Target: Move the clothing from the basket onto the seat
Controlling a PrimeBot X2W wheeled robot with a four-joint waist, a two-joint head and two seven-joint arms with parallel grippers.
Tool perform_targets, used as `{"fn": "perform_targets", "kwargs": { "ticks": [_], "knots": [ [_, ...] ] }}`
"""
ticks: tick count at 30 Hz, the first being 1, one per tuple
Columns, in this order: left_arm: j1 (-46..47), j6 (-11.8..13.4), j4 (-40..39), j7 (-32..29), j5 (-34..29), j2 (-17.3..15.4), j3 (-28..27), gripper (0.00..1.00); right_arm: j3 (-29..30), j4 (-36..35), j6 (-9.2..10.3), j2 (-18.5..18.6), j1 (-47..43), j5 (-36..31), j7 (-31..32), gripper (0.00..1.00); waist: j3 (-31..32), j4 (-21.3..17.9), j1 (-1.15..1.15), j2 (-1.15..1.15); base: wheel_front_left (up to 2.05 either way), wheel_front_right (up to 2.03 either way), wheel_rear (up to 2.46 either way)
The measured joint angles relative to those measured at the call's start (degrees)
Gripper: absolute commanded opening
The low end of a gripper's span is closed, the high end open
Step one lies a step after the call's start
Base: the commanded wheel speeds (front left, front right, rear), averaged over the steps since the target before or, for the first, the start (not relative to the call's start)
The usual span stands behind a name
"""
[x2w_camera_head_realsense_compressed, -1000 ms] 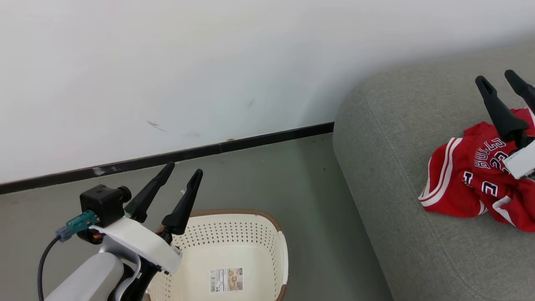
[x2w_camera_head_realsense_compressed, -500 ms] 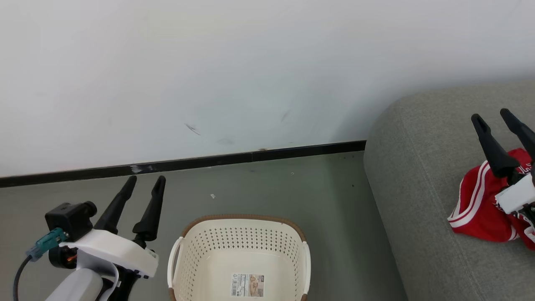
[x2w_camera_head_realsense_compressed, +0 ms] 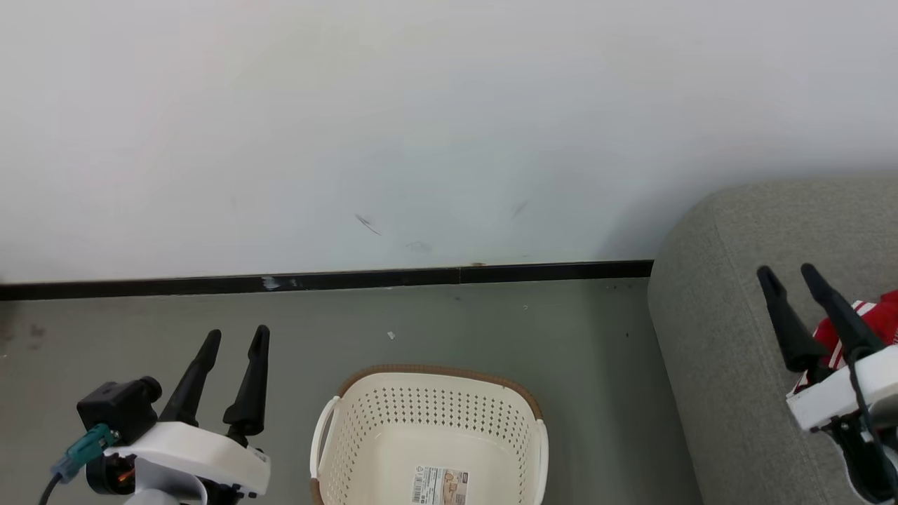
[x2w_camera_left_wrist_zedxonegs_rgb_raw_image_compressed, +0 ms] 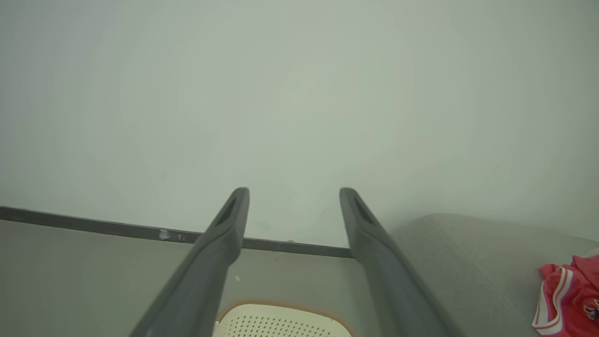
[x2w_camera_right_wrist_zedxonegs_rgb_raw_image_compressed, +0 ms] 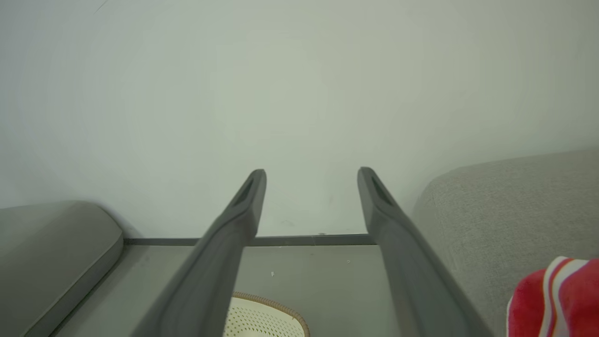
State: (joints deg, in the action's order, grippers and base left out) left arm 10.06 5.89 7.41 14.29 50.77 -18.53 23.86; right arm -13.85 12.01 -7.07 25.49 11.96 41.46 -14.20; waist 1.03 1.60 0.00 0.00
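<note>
my left gripper (x2w_camera_head_realsense_compressed: 238, 332) hangs at 8 o'clock in the head view, its fingers apart with nothing between them, over the floor (x2w_camera_head_realsense_compressed: 491, 330) just beside the basket (x2w_camera_head_realsense_compressed: 435, 370). my right gripper (x2w_camera_head_realsense_compressed: 786, 271) is at 4 o'clock, its fingers also spread and bare, above the seat (x2w_camera_head_realsense_compressed: 715, 315). the clothing (x2w_camera_head_realsense_compressed: 873, 315) lies bunched on the seat cushion at 3 o'clock, just behind my right fingers and not pinched by them.

the basket sits on the floor at 6 o'clock. the part of it i can see holds a paper label (x2w_camera_head_realsense_compressed: 440, 485) and no red fabric, but its near end runs off the bottom edge, so i cannot vouch for that part.

i judge the transfer step done and the release made. the next move calls for a look down into the basket's near end. if a garment is there, my left gripper is the closer one to dip in at 5 o'clock from where it hangs. if not, i can draw both arms back.
</note>
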Motion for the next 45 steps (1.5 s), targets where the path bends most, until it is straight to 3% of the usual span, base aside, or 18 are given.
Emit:
{"fn": "perform_targets", "kwargs": {
  "ticks": [9,20,32,45],
  "knots": [
    [-2.8,-0.1,-0.4,0.0,-3.1,1.9,-3.7,1.00,1.8,-2.3,0.00,-5.9,-6.3,-3.9,0.0,1.00,0.3,1.1,0.00,0.00,0.00,0.00,0.00],
    [-5.2,-0.1,-1.1,0.0,-10.3,2.9,-7.6,1.00,4.1,-4.4,0.00,-10.0,-9.7,-12.6,0.0,1.00,-0.1,0.4,0.00,0.00,0.00,0.00,0.00],
    [-6.6,-0.6,-1.8,0.0,-15.2,4.6,-9.7,1.00,5.7,-6.5,0.00,-12.5,-11.2,-19.1,0.0,1.00,-0.4,-0.2,0.00,0.00,0.00,0.00,0.00],
    [-8.4,-2.1,-0.7,0.0,-16.9,6.4,-10.5,1.00,7.8,-7.4,0.00,-15.1,-12.5,-21.9,0.0,1.00,-0.2,-0.6,0.00,0.00,0.00,0.00,0.00]
  ]
}}
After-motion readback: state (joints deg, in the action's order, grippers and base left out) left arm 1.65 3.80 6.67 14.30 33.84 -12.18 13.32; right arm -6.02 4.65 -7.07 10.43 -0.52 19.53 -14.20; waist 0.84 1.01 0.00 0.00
